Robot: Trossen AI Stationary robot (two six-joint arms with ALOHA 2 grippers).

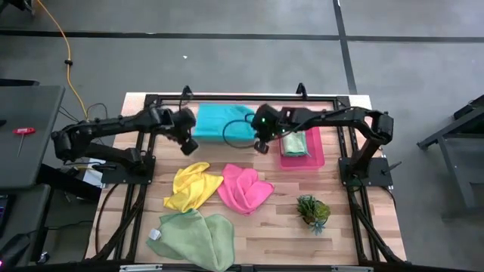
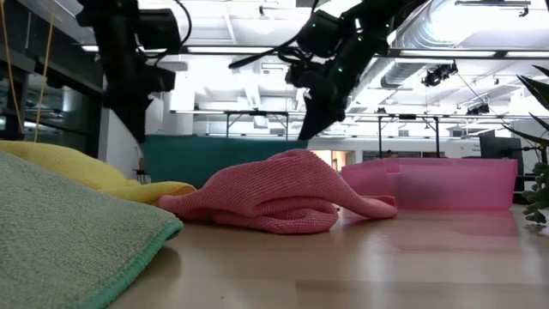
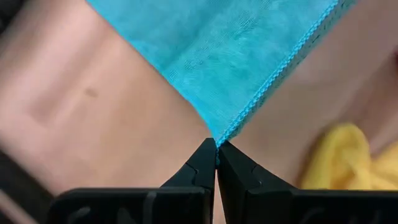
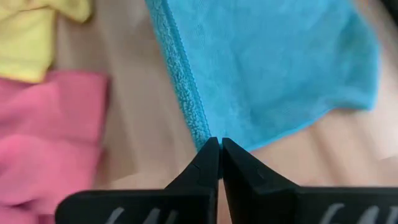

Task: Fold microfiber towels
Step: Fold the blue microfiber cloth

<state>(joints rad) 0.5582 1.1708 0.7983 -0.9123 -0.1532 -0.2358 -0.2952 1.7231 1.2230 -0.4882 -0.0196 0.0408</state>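
Both jaws are pinched shut on corners of the teal towel [image 1: 223,121]: left gripper [image 3: 216,149], right gripper [image 4: 221,146]. Grips look thin; uneven pulling could slip a corner, dropping it on the desk [image 1: 280,227].

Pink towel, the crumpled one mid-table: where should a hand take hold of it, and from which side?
Take the pink towel by the loose flap pointing toward the plant, coming straight down from above. The rest is heaped in a hump in the low view, while that flap lies thin and flat on the table, clear of the yellow towel. Both hands are pinching corners of the teal towel.
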